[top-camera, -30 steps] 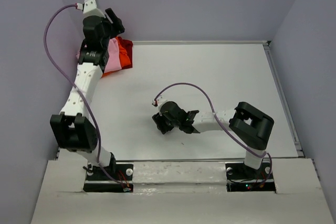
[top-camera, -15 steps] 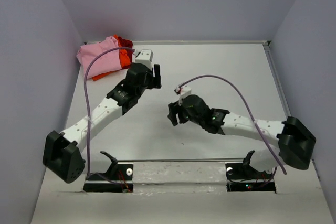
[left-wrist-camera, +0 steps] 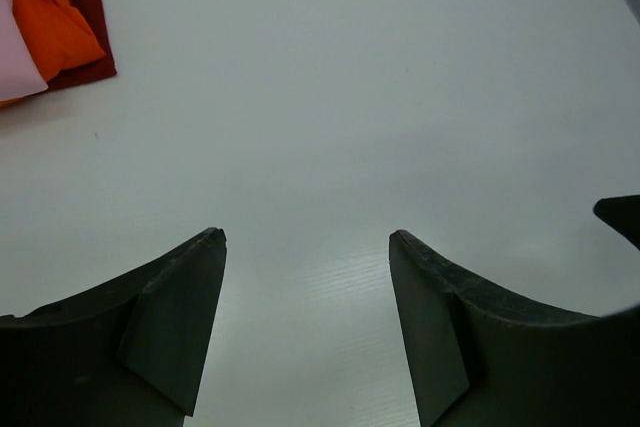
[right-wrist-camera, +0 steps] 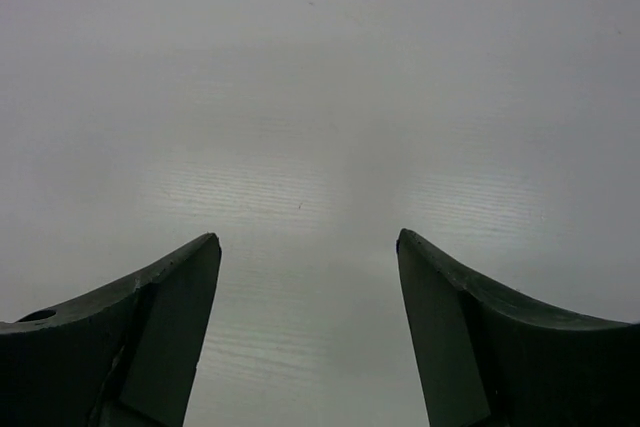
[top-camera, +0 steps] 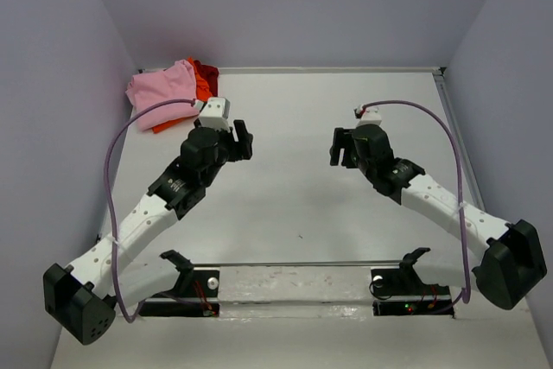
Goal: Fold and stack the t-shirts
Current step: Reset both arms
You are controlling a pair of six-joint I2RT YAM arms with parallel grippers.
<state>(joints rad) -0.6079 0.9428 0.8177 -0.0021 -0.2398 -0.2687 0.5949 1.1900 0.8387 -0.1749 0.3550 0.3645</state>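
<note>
Top view: the 3 t-shirts are lying bunched in the far-left corner, the pink shirt (top-camera: 160, 88) overlapping the orange-red shirt (top-camera: 201, 84), the dark red shirt at the right edge. The left gripper (top-camera: 244, 137) is hovering nearer, with the pile beyond it to its left. The right gripper (top-camera: 340, 146) is hanging well apart.

Left wrist: jaws are gaping wide, gripping nothing, orange cloth showing top-left.

Right wrist: jaws are spread wide, empty, over bare table (right-wrist-camera: 320, 97).

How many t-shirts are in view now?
3, piled in the far-left corner: pink t-shirt on top at left, orange-red t-shirt partly under it, right side, dark red t-shirt at the right edge. Others may be hidden beneath.
</note>
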